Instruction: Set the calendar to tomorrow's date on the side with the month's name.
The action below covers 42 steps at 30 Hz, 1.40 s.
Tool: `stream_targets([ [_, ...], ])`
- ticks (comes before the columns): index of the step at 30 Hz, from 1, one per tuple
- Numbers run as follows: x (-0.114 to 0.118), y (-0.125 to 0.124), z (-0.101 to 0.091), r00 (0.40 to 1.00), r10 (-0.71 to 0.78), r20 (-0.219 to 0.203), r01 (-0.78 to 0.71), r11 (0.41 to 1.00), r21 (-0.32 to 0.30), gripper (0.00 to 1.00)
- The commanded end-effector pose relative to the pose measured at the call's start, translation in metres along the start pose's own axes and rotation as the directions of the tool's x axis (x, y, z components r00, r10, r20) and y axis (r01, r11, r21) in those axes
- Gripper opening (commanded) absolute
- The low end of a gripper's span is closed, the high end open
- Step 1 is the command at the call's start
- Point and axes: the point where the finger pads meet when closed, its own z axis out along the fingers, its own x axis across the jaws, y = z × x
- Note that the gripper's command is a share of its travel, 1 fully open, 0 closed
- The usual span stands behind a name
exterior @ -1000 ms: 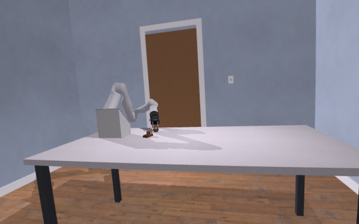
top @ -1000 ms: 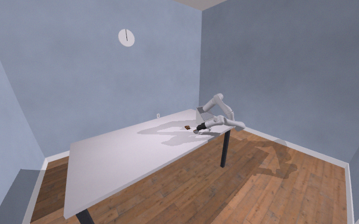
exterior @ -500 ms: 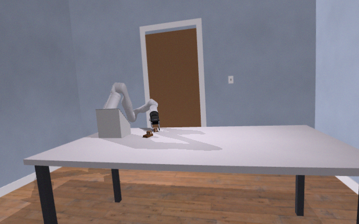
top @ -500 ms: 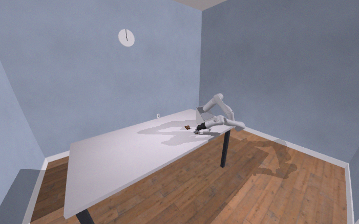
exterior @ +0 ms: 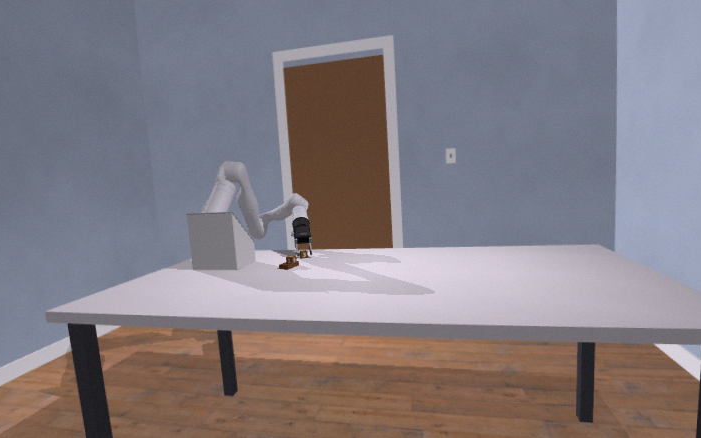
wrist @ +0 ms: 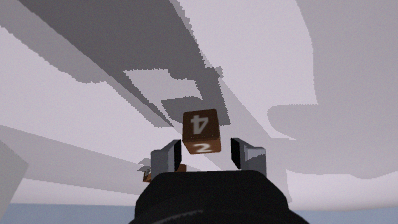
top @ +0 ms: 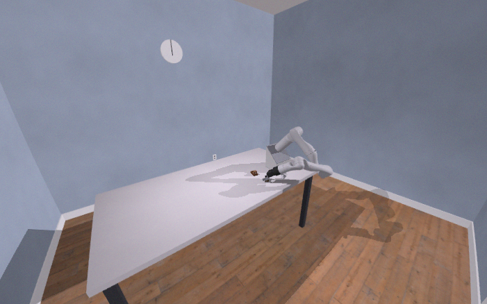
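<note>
A brown cube point(wrist: 201, 127) point(exterior: 303, 254) stands on the table, just beyond my fingertips. In the wrist view a pale 4 shows upside down on its larger visible face, and a 2 on the face nearer the gripper. My gripper point(wrist: 206, 149) point(exterior: 303, 250) is open, its fingers apart with a gap on each side of the cube. The brown calendar tray point(exterior: 286, 266) point(top: 256, 174) lies on the table a short way off, with another cube point(exterior: 290, 259) at it. That cube's digit and the month's name are too small to read. The gripper partly hides the tray in the wrist view.
The arm's pale box-shaped base point(exterior: 214, 242) stands on the table point(exterior: 450, 293) point(top: 154, 218), on the tray's far side from the loose cube in the exterior view. A long table edge runs close by the gripper in the top view. Arm shadows cross the table.
</note>
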Motion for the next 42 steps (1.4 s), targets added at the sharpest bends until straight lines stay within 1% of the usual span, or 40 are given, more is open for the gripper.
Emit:
stream_targets([
  [1,0.0,0.0,0.0,1.0,0.001,0.0,-0.001,1.0,0.0,1.0],
  [27,0.0,0.001,-0.001,1.0,0.001,0.0,-0.001,1.0,0.0,1.0],
  [34,0.0,0.015,-0.009,1.0,0.001,0.0,-0.001,1.0,0.0,1.0],
  [36,0.0,0.015,-0.009,1.0,0.001,0.0,-0.001,1.0,0.0,1.0],
  [42,0.0,0.034,-0.021,1.0,0.001,0.0,-0.001,1.0,0.0,1.0],
])
